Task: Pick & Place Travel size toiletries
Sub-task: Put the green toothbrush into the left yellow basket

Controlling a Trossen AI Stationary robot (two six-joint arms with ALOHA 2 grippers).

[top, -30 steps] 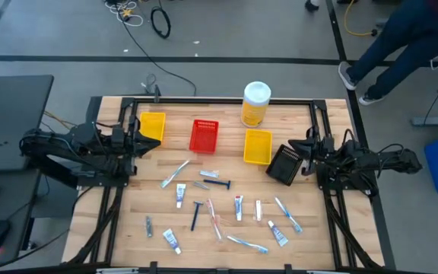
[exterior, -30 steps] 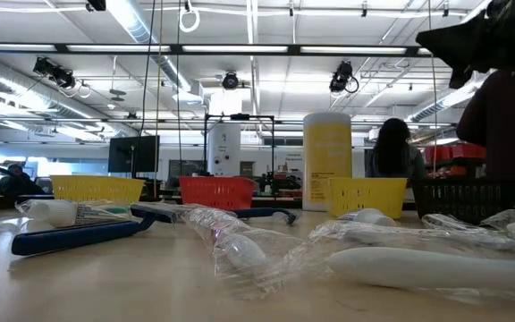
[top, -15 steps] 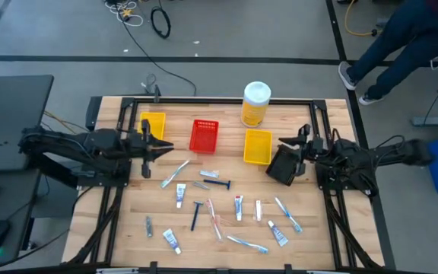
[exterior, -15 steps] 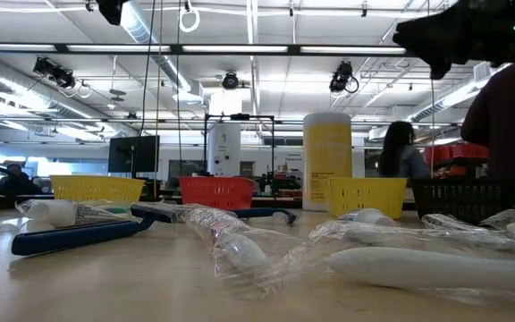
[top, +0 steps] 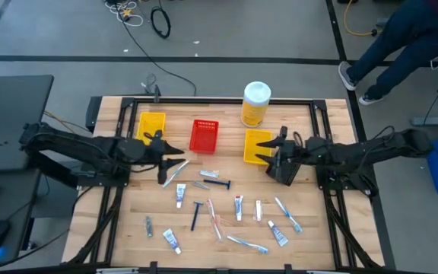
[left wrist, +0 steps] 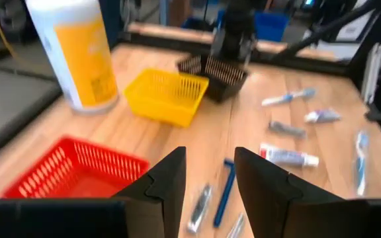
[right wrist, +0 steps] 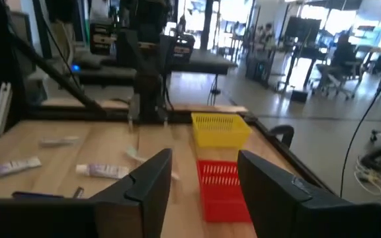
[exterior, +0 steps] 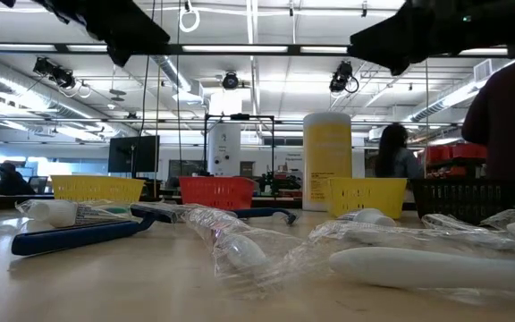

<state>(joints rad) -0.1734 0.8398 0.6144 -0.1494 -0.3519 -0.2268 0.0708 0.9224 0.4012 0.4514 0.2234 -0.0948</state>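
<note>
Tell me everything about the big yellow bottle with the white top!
The yellow bottle stands upright at the far edge of the wooden table, just behind the yellow bin and to the right of the red bin. It looks like plastic, round and tall, with a wide white cap on top and a printed label on its side. Nothing touches it except the table.

Two yellow mesh bins (top: pixel 152 124) (top: pixel 257 144), one red mesh bin (top: pixel 203 135) and one black mesh bin (top: pixel 284 165) are counted. One tall yellow bottle with a white cap (top: pixel 255 103) is seen. Two blue-handled razors (top: pixel 217 183) (top: pixel 195 215) are counted; the remaining small toiletries cannot be counted exactly.
</note>
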